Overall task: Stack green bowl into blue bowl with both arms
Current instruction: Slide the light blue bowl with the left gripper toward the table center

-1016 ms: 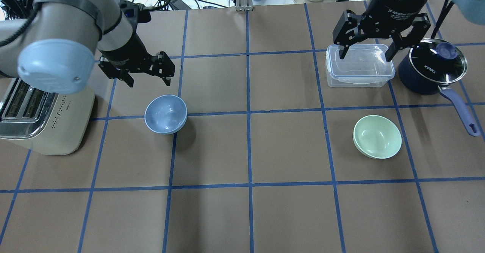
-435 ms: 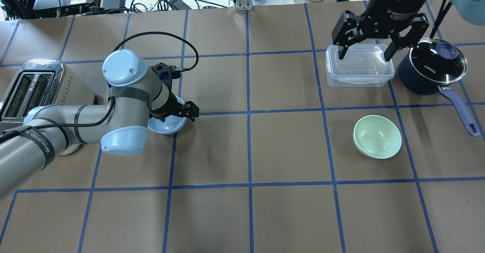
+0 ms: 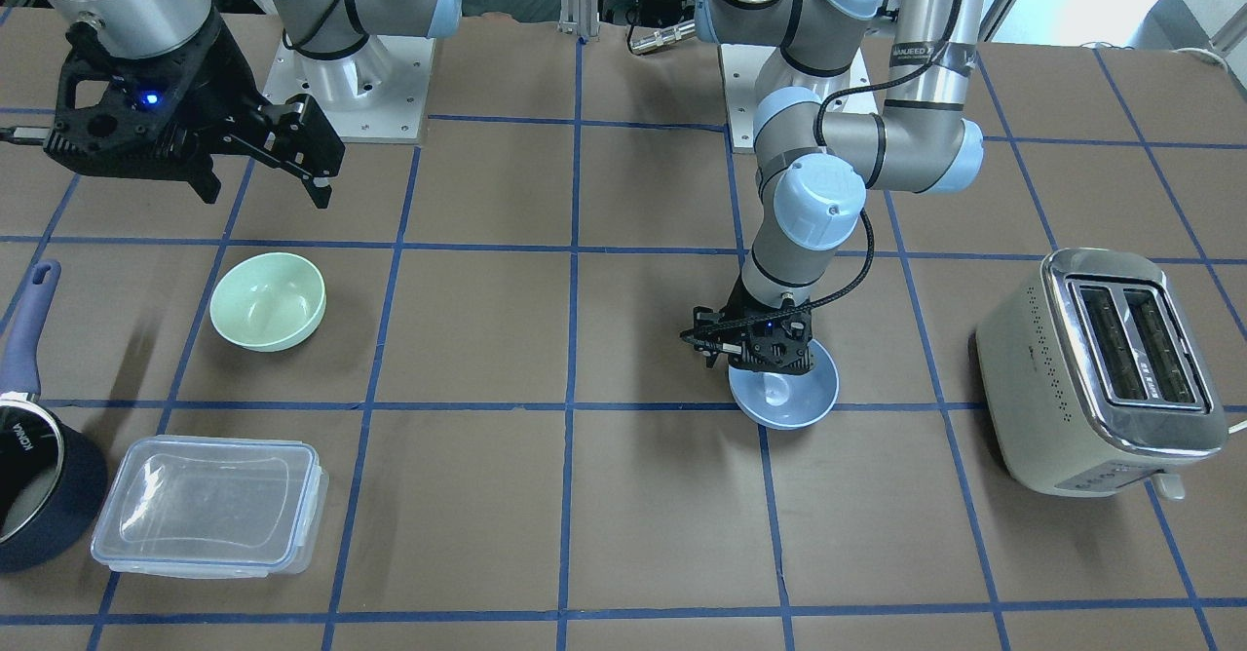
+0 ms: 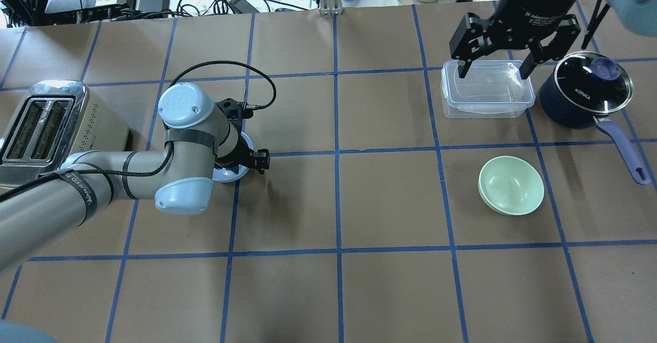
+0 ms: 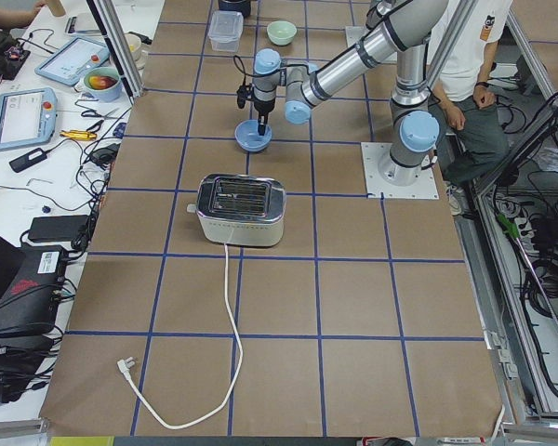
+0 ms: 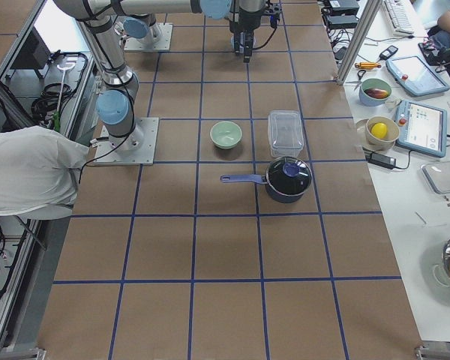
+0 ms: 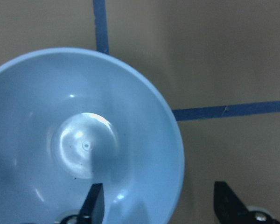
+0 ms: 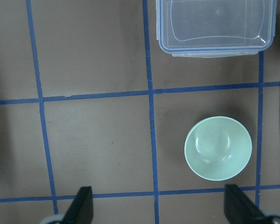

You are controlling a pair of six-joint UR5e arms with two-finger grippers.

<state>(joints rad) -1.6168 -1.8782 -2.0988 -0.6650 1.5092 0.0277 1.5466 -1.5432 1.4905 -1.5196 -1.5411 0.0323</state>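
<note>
The blue bowl (image 7: 84,140) sits upright on the table left of centre, mostly hidden under my left wrist in the overhead view (image 4: 229,174). My left gripper (image 7: 161,200) is open and low over it, one finger inside the bowl and one outside its rim (image 3: 745,359). The green bowl (image 4: 510,185) sits upright on the right side, untouched. My right gripper (image 4: 495,60) is open and empty, held high above the table, well apart from the green bowl (image 8: 218,148).
A cream toaster (image 4: 46,127) stands just left of the blue bowl. A clear plastic container (image 4: 487,94) and a dark navy saucepan (image 4: 585,96) with a long handle stand behind the green bowl. Cables and dishes lie beyond the table's far edge.
My left arm has moved almost straight down, bringing its gripper from high above the blue bowl to straddle the bowl's rim. The right gripper has barely moved.
</note>
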